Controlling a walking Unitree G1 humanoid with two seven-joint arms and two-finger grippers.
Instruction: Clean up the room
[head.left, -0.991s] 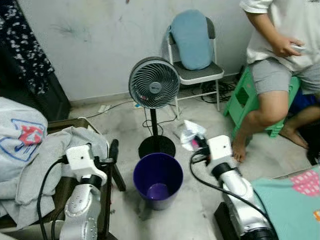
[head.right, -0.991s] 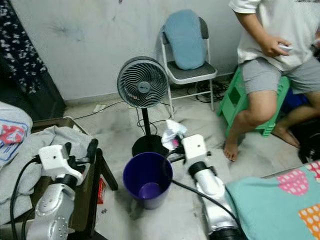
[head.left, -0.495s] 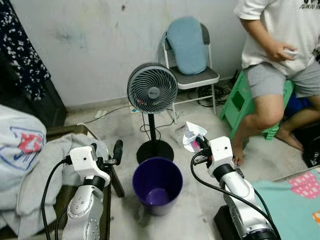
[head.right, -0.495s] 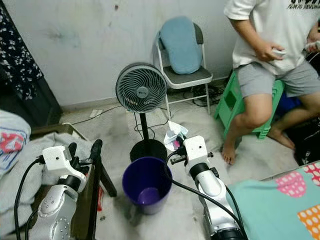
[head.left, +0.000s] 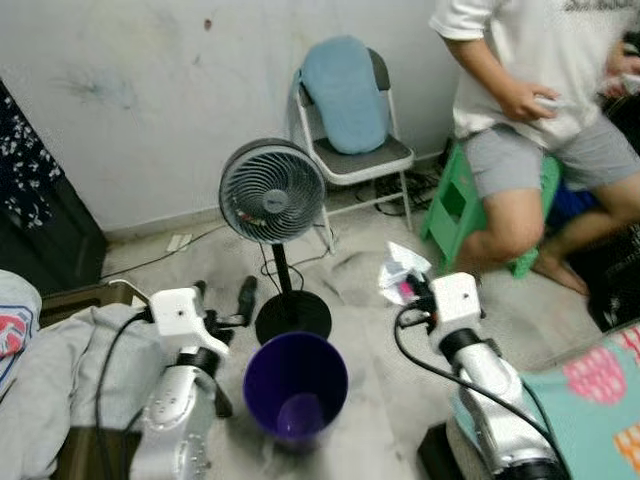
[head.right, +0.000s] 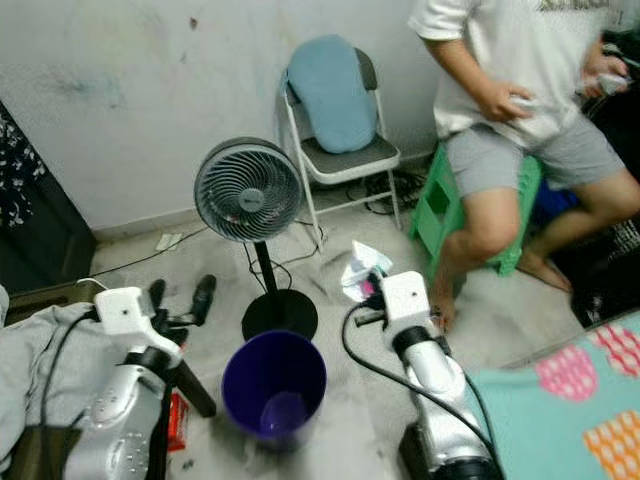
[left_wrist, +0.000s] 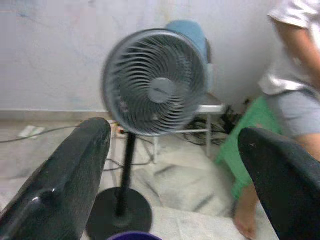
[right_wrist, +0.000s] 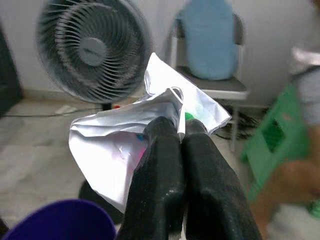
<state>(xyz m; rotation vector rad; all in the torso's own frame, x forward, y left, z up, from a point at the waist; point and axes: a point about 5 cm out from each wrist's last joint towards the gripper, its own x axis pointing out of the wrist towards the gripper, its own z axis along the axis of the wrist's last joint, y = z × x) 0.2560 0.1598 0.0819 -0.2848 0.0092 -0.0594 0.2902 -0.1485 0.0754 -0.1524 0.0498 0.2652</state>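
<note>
The right end effector (head.left: 412, 291) pinches a crumpled wrapper (right_wrist: 150, 132) just beside the purple bin (head.left: 295, 388), not yet dropped in; the left end effector (left_wrist: 175, 185) gapes wide, empty.

Two silver, rounded arm housings, each topped by a white boxy wrist block. Black collar ring beneath each block. Black cable looping from left arm (head.left: 175, 400) and from right arm (head.left: 490, 390). Left gripper (head.left: 222, 297): two long, glossy black fingers. Right gripper (right_wrist: 181, 150): same black fingers, rounded tips.
</note>
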